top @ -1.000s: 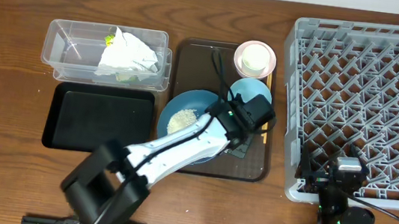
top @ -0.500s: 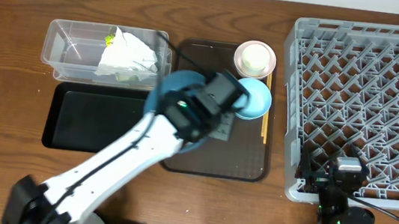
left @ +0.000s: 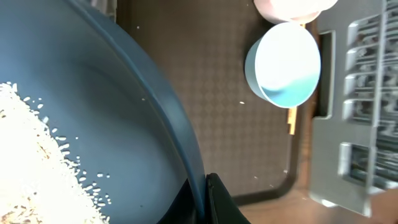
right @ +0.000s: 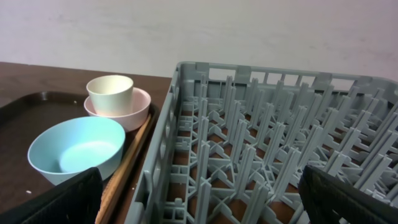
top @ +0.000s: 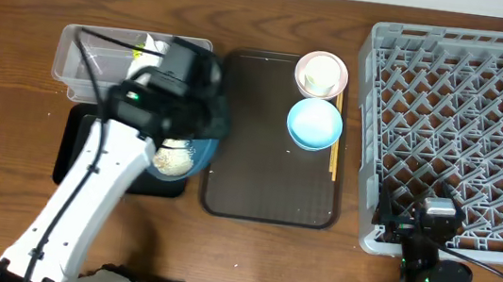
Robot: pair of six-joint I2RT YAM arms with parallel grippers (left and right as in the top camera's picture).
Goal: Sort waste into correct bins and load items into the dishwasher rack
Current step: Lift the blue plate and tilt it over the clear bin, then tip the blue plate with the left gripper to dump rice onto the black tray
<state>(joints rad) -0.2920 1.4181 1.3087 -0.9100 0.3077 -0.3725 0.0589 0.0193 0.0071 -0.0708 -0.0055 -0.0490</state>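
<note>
At far left the tub [top: 89, 66] holds the napkin [top: 155, 46], with the black tray [top: 79, 155] just in front of it. The dish [top: 201, 154] hangs over the right end of the black tray, its edge overlapping the brown tray [top: 267, 171], and the rice [top: 172, 159] lies heaped in it. The dish is judged rigid and smooth, so likely slippery at the rim. It is wide, so a single rim pinch leaves most of it cantilevered. The rim is the only practical grip point, and a firm pinch is advised. The rice is loose and light and will likely slide as one mass once the dish tilts, so tilt gradually over the bin. The left gripper [left: 200, 198] is clamped narrow on the dish rim, one finger above the rim and one below. Further right, on the brown tray, stand the blue bowl [top: 314, 124], the cup [top: 320, 73] nested in the pink bowl [top: 338, 64], and the chopsticks [top: 333, 160] along the right edge. The rack [top: 463, 118] sits at far right and no dishes show in it. The right gripper [right: 202, 202] is spread wide at the rack's near corner and holds nothing.
</note>
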